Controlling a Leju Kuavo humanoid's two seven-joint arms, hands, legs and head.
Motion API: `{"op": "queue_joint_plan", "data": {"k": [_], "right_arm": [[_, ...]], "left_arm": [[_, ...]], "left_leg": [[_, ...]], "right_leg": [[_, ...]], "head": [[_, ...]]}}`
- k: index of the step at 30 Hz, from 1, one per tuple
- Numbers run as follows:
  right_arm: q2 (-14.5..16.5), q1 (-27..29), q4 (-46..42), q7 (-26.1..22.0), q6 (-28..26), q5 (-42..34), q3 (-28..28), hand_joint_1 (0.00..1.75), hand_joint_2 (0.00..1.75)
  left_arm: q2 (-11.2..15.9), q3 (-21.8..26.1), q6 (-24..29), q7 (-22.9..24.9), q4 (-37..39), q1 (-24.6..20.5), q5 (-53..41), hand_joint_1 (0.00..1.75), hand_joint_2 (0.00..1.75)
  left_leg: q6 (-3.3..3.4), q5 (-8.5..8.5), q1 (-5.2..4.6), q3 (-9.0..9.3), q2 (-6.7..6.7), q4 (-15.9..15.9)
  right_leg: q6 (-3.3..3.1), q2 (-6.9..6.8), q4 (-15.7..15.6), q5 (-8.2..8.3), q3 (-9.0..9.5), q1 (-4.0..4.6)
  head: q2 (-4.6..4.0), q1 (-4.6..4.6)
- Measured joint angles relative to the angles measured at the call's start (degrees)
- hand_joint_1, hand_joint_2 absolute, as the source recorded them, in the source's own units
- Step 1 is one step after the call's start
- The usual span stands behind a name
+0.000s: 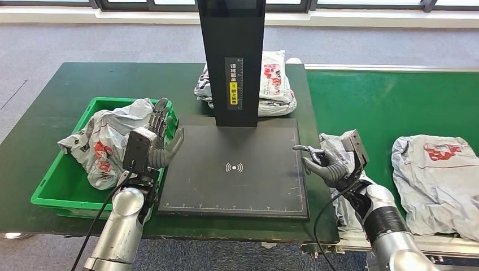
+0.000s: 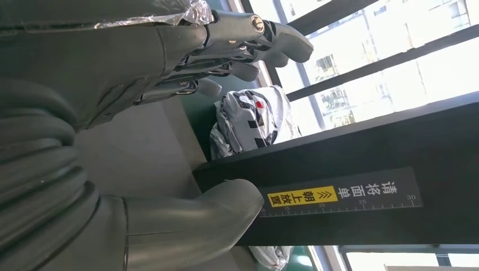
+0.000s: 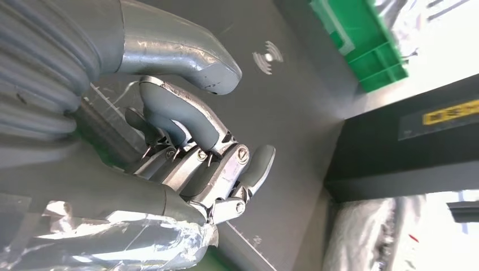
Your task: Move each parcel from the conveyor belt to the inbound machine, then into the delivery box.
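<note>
A grey printed parcel (image 1: 104,138) lies crumpled in the green delivery box (image 1: 51,195). My left hand (image 1: 155,138) stands upright between that box and the black scanner plate (image 1: 254,192), fingers (image 2: 237,45) apart and holding nothing. My right hand (image 1: 327,161) hovers over the plate's right edge with its fingers (image 3: 186,141) curled in on nothing. Under my right wrist lies a second grey parcel (image 1: 339,144) at the belt's near-left edge. A third parcel (image 1: 438,175) lies flat on the green conveyor belt (image 1: 373,107) further right.
The scanner's black column (image 1: 234,56) rises at the back of the plate, with a yellow label (image 2: 302,196). Several parcels (image 1: 277,84) are piled behind it on the green table (image 1: 56,101). The plate's bare surface (image 3: 294,101) carries a wireless mark.
</note>
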Motion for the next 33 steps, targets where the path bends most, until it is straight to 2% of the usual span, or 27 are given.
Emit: {"op": "queue_joint_plan", "data": {"k": [4,8,14,17,21,25,33], "right_arm": [[0.0,-0.6,-1.6,-0.4,-1.1,-3.3,0.0,1.75,1.75],[-0.1,-1.0,-3.1,-0.6,-3.7,-2.2,0.0,0.00,1.75],[-1.0,-1.8,-4.5,-1.0,-20.1,9.8,0.0,0.00,1.75],[-1.8,-2.5,-4.2,-1.4,-24.3,11.9,0.0,0.00,1.75],[-2.5,-2.5,-3.9,-1.5,-26.9,13.1,0.0,0.00,1.75],[-3.3,-2.8,-3.5,-0.6,-28.7,16.2,0.0,0.00,0.00],[-4.3,-2.6,-3.7,0.3,-32.4,21.2,0.0,0.00,0.00]], "left_arm": [[0.4,0.1,0.4,-0.9,0.4,0.1,0.1,0.00,1.75],[0.7,0.1,0.8,-1.0,0.3,0.6,0.2,0.00,1.75],[1.0,0.1,1.5,-0.5,-1.8,3.0,0.2,0.00,1.75],[1.2,0.1,1.5,-0.3,-2.2,3.6,0.2,0.00,1.75],[1.4,0.1,1.8,-0.2,-2.5,4.3,0.5,0.00,1.75],[1.7,0.1,2.1,-0.2,-2.6,4.7,0.8,0.00,1.75],[2.0,0.1,2.9,0.2,-4.4,7.0,1.1,0.00,1.75]], "left_leg": [[0.03,0.01,-0.04,-0.01,0.00,0.0],[0.04,0.02,-0.04,-0.01,-0.01,0.0],[0.05,0.03,-0.04,-0.05,-0.05,0.0],[0.07,0.03,-0.05,-0.06,-0.07,0.0],[0.07,0.02,-0.06,-0.07,-0.09,0.0],[0.09,0.04,-0.05,-0.07,-0.10,0.0],[0.09,0.04,-0.05,-0.09,-0.11,0.0]], "right_leg": [[0.01,-0.01,0.0,0.01,0.00,-0.01],[0.01,-0.03,0.0,0.01,0.00,0.00],[0.02,-0.09,0.0,0.00,-0.01,-0.02],[0.02,-0.13,0.0,0.00,-0.01,-0.03],[0.02,-0.13,0.0,0.00,-0.03,-0.03],[0.02,-0.15,0.0,0.00,-0.03,-0.02],[0.02,-0.16,0.0,0.00,-0.04,-0.02]], "head": [[0.00,0.00],[-0.01,0.00],[0.00,0.00],[-0.01,0.00],[0.00,0.00],[0.00,0.00],[0.00,0.00]]}}
